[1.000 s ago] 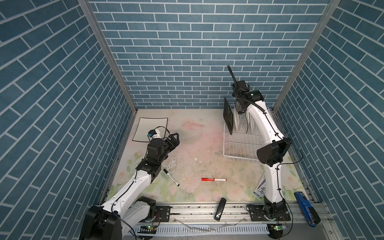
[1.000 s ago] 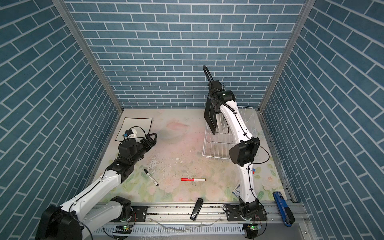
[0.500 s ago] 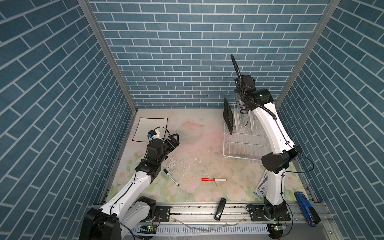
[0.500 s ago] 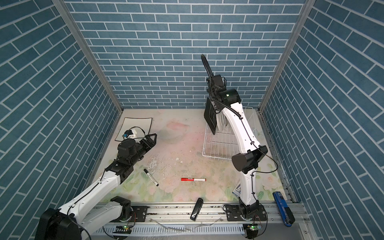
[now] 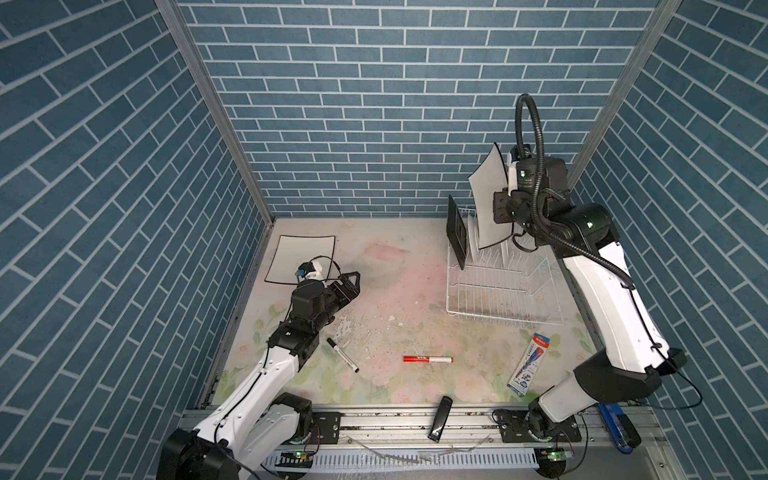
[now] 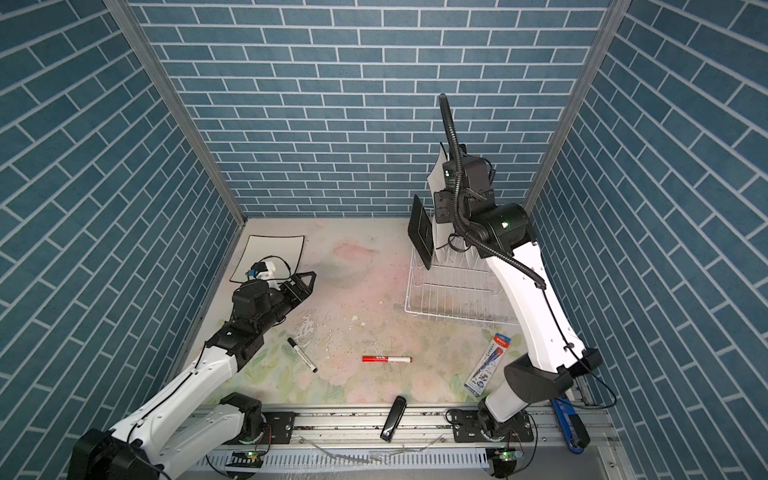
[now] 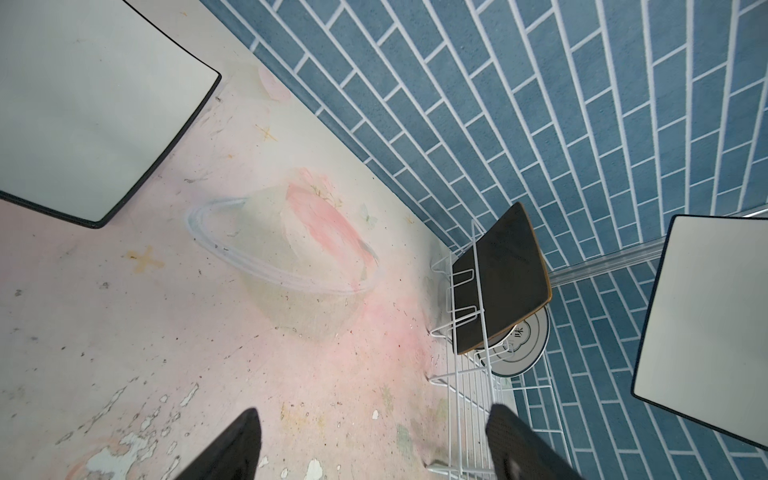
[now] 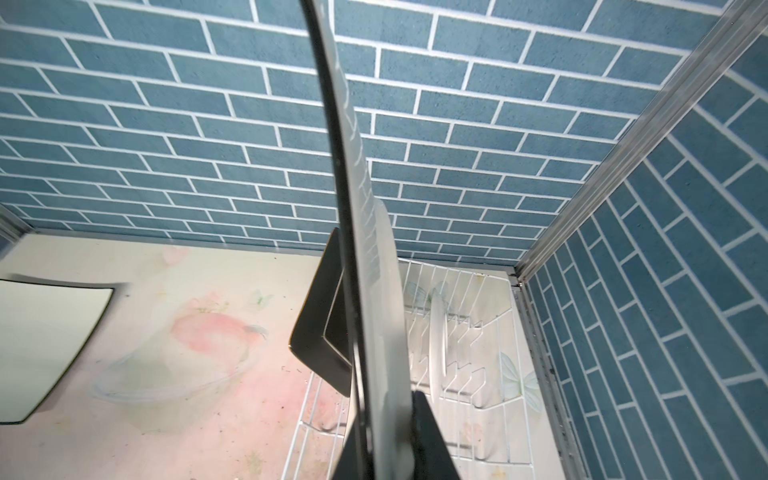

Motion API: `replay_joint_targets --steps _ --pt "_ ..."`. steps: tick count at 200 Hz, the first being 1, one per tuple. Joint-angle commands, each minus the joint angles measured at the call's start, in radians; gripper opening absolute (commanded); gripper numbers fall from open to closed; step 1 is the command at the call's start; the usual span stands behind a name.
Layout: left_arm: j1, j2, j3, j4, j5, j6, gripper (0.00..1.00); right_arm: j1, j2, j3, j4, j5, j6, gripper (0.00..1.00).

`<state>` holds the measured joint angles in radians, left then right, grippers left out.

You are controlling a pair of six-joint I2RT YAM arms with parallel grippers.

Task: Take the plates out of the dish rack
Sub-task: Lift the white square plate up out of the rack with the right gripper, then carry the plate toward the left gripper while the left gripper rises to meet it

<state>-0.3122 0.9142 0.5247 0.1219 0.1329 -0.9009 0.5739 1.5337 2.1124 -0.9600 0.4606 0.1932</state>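
- Right wrist view: the held plate [image 8: 365, 257] shows edge-on, raised above the rack [image 8: 457, 374]. The rack sits at 2 o'clock on the table [image 5: 395, 291].
- Risk: the bite takes only one edge. A quick swing could let the plate pivot or slip, and it would drop onto the rack wires.
- Risk: in a top view the plate's lower corner seems close to the black plate [image 5: 456, 235], which stands in the prongs. A sideways move at this height could knock it over, along with the round plate [image 7: 519, 345] just behind it.
- Risk: a flat plate [image 5: 299, 257] already lies at 10 o'clock with the left arm beside it. Setting down there could strike that arm or land plate on plate.
- Right claw [image 8: 384, 436]: jaws nearly together, clamped on the held plate's rim.
- Left claw [image 5: 351, 280]: jaws wide apart and holding nothing, low over the table at 9 o'clock, just beside the flat plate. Its fingers [image 7: 237, 444] touch no plate.
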Motion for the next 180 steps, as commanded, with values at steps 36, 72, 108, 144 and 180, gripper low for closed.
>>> replay_joint_targets --steps 36,72,108,144,180 --pt "-0.004 -0.145 0.014 -0.089 0.003 0.023 0.87 0.000 -0.321 -0.452 0.592 -0.182 0.307 0.00" --pt "-0.004 -0.189 0.125 -0.181 -0.002 0.095 0.87 0.000 -0.445 -0.665 0.794 -0.235 0.459 0.00" --pt "-0.004 -0.218 0.131 -0.140 0.011 0.054 0.87 0.000 -0.499 -0.835 0.970 -0.260 0.624 0.00" --pt "-0.004 -0.262 0.133 -0.122 -0.011 0.034 0.87 0.001 -0.511 -0.960 1.150 -0.253 0.724 0.00" --pt "-0.003 -0.299 0.117 -0.087 -0.062 -0.020 0.87 0.009 -0.479 -1.042 1.338 -0.249 0.780 0.00"
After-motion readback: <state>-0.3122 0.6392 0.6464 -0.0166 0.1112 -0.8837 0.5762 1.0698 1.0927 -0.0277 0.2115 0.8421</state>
